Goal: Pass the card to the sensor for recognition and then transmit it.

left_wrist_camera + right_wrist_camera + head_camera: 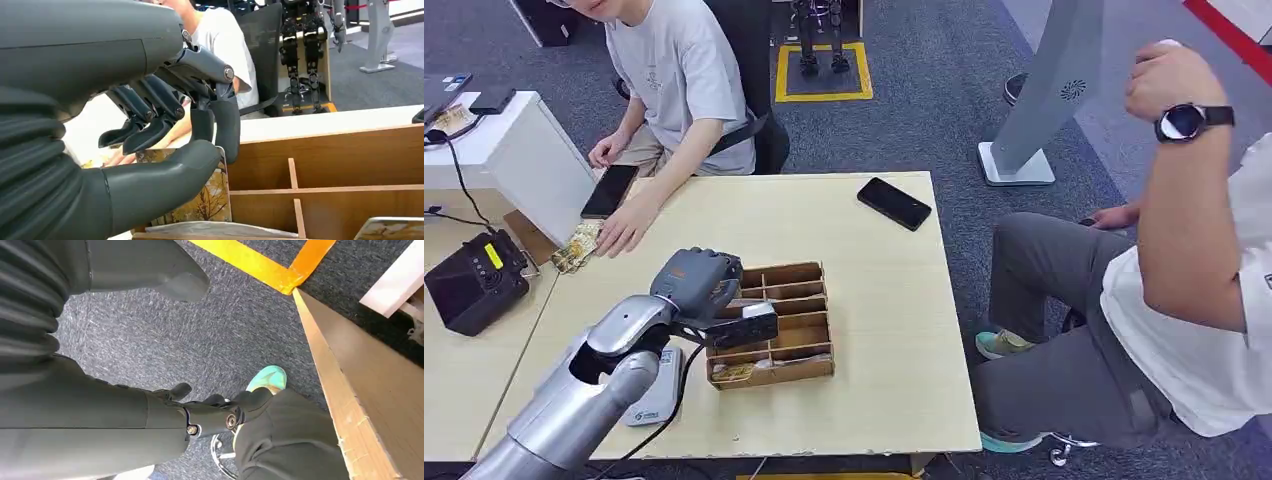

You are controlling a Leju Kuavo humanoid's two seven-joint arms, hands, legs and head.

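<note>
Left hand pinches a tree-printed card between thumb and fingers over the wooden divider box; right hand hangs, fingers spread.

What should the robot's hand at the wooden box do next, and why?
Probably lift straight up. The left hand already pinches a card between thumb and fingers, but the card's lower edge still sits inside the wooden box, so it likely needs to clear the dividers before going anywhere.
</note>
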